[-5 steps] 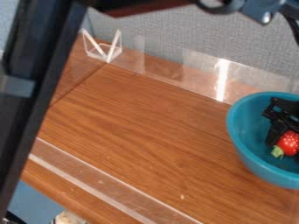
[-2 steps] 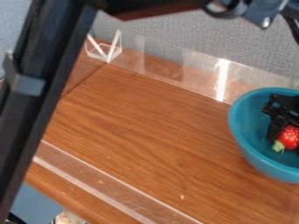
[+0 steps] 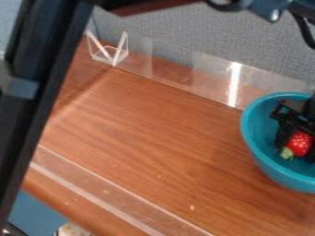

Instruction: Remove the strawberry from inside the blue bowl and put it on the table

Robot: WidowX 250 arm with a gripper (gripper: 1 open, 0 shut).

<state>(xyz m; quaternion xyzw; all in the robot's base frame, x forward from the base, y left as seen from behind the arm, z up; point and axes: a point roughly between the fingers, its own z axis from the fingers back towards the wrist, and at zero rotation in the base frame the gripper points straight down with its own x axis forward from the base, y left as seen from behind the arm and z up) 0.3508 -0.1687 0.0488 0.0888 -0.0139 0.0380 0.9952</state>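
A dark, blurred arm segment (image 3: 43,83) fills the nearest part of the view, slanting from the upper middle down to the lower left edge and hiding that side of the scene; beside it, along the bottom, runs the low clear acrylic wall (image 3: 117,201) that edges the near side of the table (image 3: 135,129), whose reddish-brown wood-grain top is bare across the middle of the picture; at the right edge, partly cut off by the frame, sits the blue bowl (image 3: 256,138), teal and glossy, resting on the tabletop just in front of the far wall; inside it lies the strawberry (image 3: 297,144), bright red with a touch of green at its lower left, low against the bowl's inner side; the black gripper (image 3: 297,135) reaches down into the bowl from above, its dark fingers (image 3: 283,116) standing right at the strawberry, one above and to the left of it, though whether they press on the fruit or only flank it cannot be told at this size, nor how wide the jaws stand; farther back, the far acrylic wall (image 3: 185,69) catches pale reflections, with a clear triangular brace (image 3: 109,48) at its left corner; behind that is a grey textured backdrop (image 3: 185,32).
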